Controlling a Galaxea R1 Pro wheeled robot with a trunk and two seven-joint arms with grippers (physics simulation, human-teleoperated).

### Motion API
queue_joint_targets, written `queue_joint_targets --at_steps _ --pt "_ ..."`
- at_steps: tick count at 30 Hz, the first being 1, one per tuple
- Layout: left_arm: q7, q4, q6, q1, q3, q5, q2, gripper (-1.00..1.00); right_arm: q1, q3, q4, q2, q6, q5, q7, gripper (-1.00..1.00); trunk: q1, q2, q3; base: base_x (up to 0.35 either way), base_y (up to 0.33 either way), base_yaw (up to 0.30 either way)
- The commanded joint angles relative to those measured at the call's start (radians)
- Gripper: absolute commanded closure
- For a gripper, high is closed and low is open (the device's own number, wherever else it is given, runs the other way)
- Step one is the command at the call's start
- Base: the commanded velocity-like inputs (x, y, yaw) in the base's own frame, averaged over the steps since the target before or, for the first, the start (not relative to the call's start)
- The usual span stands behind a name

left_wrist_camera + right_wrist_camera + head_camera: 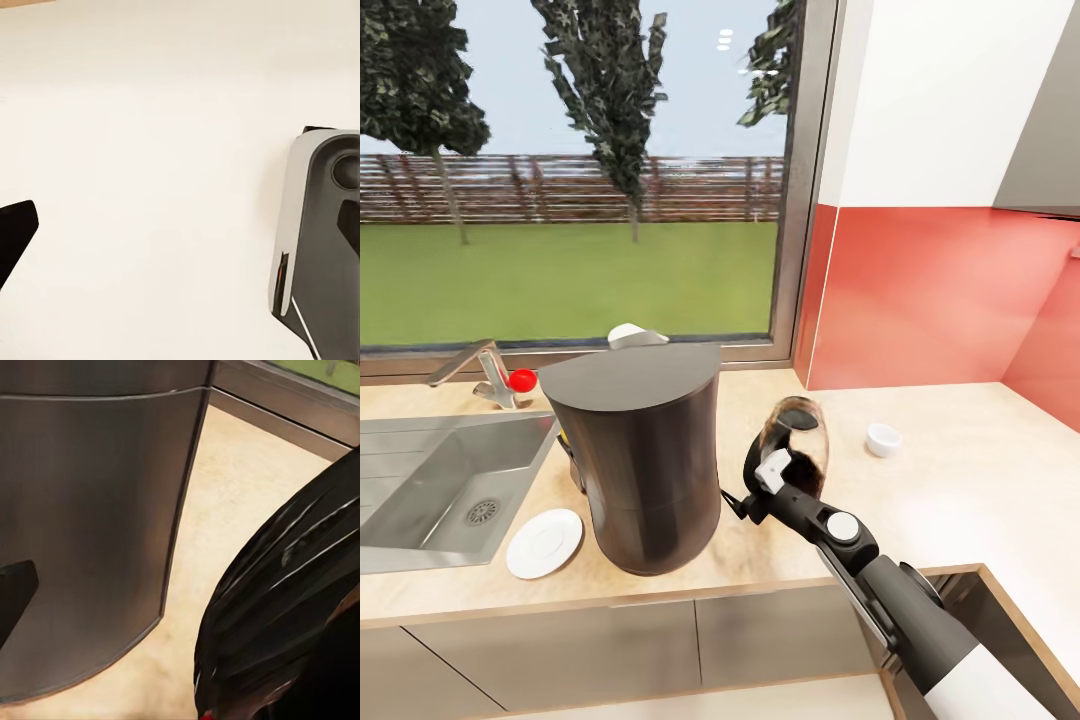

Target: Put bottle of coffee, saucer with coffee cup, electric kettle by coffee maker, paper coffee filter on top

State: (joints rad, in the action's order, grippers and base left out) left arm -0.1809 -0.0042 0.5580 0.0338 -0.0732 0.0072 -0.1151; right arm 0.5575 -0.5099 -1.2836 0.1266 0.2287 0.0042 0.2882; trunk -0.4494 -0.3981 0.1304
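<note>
Your head view: right tool (785,470) at frame centre, open at glass electric kettle with black handle, standing just right of tall dark cylindrical coffee maker (640,460) on beige tabletop (960,480). One white saucer (545,543) lower left beside steel sink (440,480); one small white cup (883,439) right. Right wrist view adds close-up: coffee maker wall, kettle's dark handle surface (292,607). Left tool: you cannot tell its opening.

kettle (635,336) in plain view right of coffee maker (640,460), sink (420,470) cropped
</note>
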Motion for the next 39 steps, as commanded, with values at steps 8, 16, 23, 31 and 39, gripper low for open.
queue_joint_targets --at_steps 8,16,23,31,39 --pt "0.001 0.0 0.003 0.0 -0.008 0.0 -0.001 -1.0 0.001 -0.001 -0.002 0.001 0.006 0.0 0.002 -1.0 -0.001 -0.002 0.002 0.0 0.0 0.0" --pt "0.001 0.0 0.003 0.0 -0.008 0.0 -0.001 -1.0 0.001 -0.001 -0.001 0.001 0.006 0.0 0.002 -1.0 -0.001 -0.002 0.002 0.0 0.0 0.0" --pt "0.001 0.0 0.003 0.0 -0.008 0.0 0.0 -1.0 0.001 -0.001 0.0 0.001 0.006 0.0 0.002 -1.0 -0.001 -0.002 0.002 -0.07 -0.043 0.0" --pt "0.001 0.0 0.003 0.0 -0.008 0.0 0.0 -1.0 0.001 -0.001 0.026 0.0 0.005 0.0 0.002 -1.0 -0.001 -0.002 0.002 -0.046 -0.025 0.0" --pt "0.001 0.0 0.003 0.0 -0.008 0.0 0.0 -1.0 0.001 -0.001 0.029 0.0 0.004 -0.001 0.002 -1.0 -0.001 -0.002 0.002 -0.103 -0.036 0.0"
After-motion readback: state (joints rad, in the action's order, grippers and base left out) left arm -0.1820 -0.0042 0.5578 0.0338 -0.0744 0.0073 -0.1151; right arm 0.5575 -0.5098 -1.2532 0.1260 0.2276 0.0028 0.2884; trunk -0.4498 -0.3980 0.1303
